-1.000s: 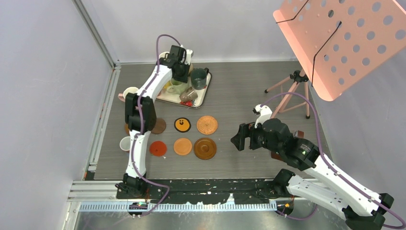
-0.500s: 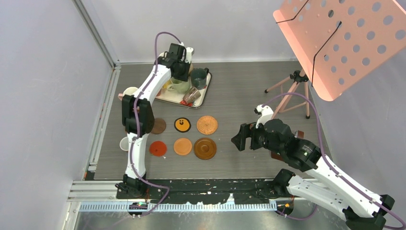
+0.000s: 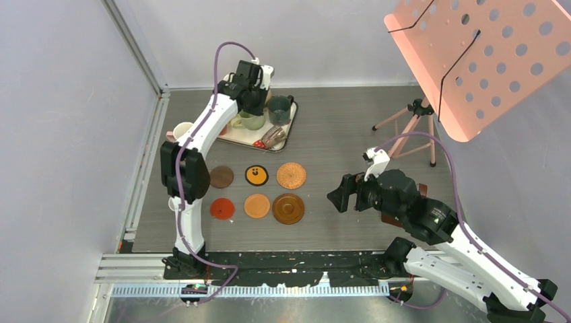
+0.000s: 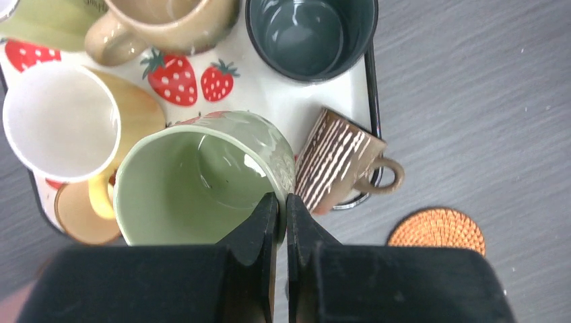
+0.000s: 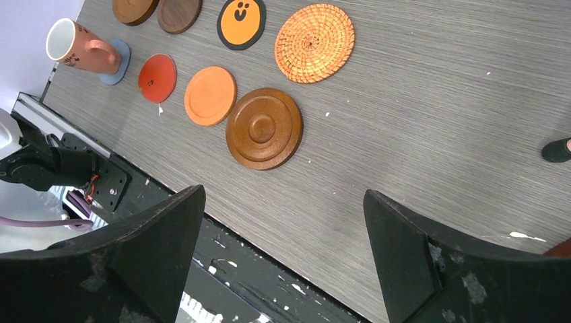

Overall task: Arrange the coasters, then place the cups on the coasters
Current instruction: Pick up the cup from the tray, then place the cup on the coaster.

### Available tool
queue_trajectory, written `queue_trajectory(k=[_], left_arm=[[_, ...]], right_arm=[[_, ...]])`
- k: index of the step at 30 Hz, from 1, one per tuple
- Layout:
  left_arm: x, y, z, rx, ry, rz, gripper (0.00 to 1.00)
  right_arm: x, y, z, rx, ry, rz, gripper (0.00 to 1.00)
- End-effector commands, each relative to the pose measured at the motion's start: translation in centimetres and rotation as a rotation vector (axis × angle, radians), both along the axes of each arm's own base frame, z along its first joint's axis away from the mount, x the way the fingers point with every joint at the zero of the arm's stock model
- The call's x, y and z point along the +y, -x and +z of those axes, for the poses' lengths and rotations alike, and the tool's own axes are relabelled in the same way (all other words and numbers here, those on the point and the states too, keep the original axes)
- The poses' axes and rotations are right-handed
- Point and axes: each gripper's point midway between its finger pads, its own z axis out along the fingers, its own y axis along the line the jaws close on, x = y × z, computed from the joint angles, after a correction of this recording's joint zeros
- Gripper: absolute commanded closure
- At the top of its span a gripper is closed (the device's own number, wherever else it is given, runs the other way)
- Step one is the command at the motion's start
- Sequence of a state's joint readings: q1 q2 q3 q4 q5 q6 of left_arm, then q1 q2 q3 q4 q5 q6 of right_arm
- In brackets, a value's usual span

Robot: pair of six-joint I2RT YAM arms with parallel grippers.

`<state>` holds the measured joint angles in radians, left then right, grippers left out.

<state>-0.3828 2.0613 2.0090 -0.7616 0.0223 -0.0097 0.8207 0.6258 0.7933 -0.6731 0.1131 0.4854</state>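
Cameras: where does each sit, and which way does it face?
Top external: high behind the arms, looking down on the table; both arms show.
Left wrist: over the tray, looking down; left end effector shut on the pale green cup.
Right wrist: looking down at coasters; right end effector open.
Shared: both wrists see the wicker coaster.

No legible text; smiley face on orange-and-black coaster (image 5: 242, 21); pink cup (image 5: 82, 50) print unreadable.

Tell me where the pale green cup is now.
Left wrist view, centre-left: the pale green cup is at the strawberry tray, rim pinched by the left claw, between the yellow cup and the tipped striped cup.
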Motion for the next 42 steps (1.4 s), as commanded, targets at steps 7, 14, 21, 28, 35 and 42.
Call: queue_trajectory(k=[7,14,21,28,35,42], left_arm=[[4.2,4.1,7.0,-0.154,-0.03,0.147,1.0],[7.4,6.7,6.8,-0.147,-0.089,0.263,1.0],[12.2,10.2,5.1,-0.117,-0.115,0.453,1.0],[16.5,12.6,3.4,-0.119,-0.047,0.627,1.0],[19.2,13.3,1.3,-0.099,-0.04,0.69,1.0],[21.6,14.3,-0.7,-0.107,-0.021,0.751,1.0]], right_arm=[[0.0,0.0,2.8,-0.076,-0.081,0.001,0.04],[-0.4,0.5,3.2,-0.094,-0.093,0.011,0.04],[-0.9,1.0,3.4,-0.112,-0.102,0.017,0.05],[-1.4,1.2,3.1,-0.127,-0.088,0.019,0.05],[-1.4,1.2,3.3,-0.134,-0.083,0.023,0.05],[-1.5,1.1,3.0,-0.13,-0.08,0.019,0.05]])
